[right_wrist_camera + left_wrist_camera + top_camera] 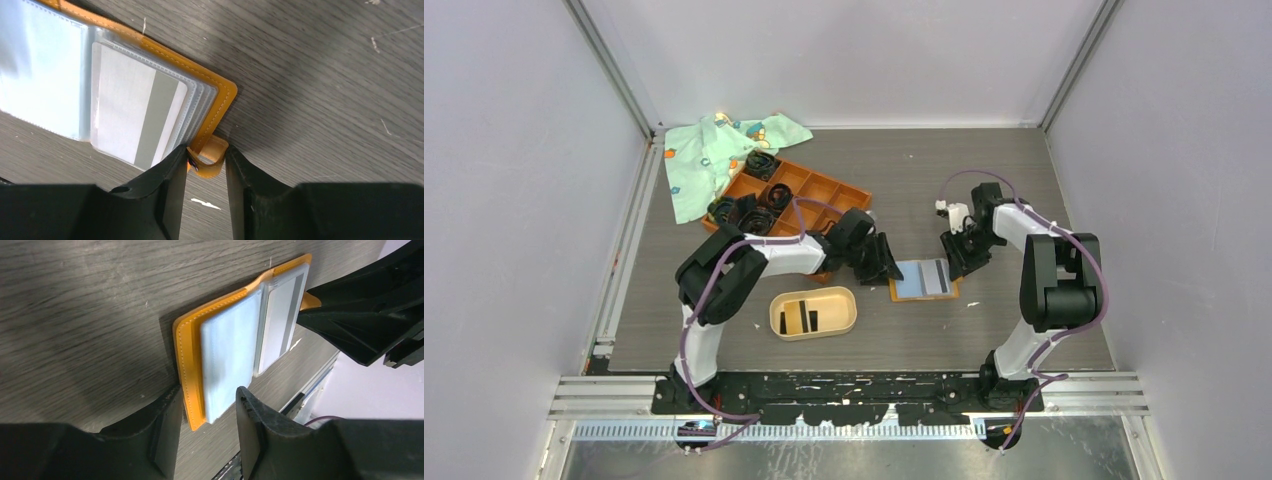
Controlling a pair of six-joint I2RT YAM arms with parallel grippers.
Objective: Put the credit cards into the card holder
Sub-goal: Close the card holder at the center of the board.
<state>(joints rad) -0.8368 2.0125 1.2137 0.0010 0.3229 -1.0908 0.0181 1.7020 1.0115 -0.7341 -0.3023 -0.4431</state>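
Grey table (1024, 180) bears card holder (814, 334), tray (921, 280), grid tray (809, 185), cloth (704, 160).

left arm (779, 255): white shells, black joints, purple cable running back behind left end effector (209, 392) | right arm (1024, 225): same colours | fingers (165, 195): matte black, wedge-shaped

the table (1024, 180) is grey with a wood-grain pattern. the card holder is orange with pale stitching along its edge, and its inner sleeves are translucent blue-grey. the sleeved card (135, 115) is whitish with one grey stripe. the tray is beige with a pale floor, and the credit cards (812, 320) in it look golden-yellow and black. the grid tray (824, 188) is orange, its coiled bands (761, 163) black. the cloth (704, 155) is mint green with small coloured prints. the left gripper (207, 400) and right gripper (206, 160) are black.
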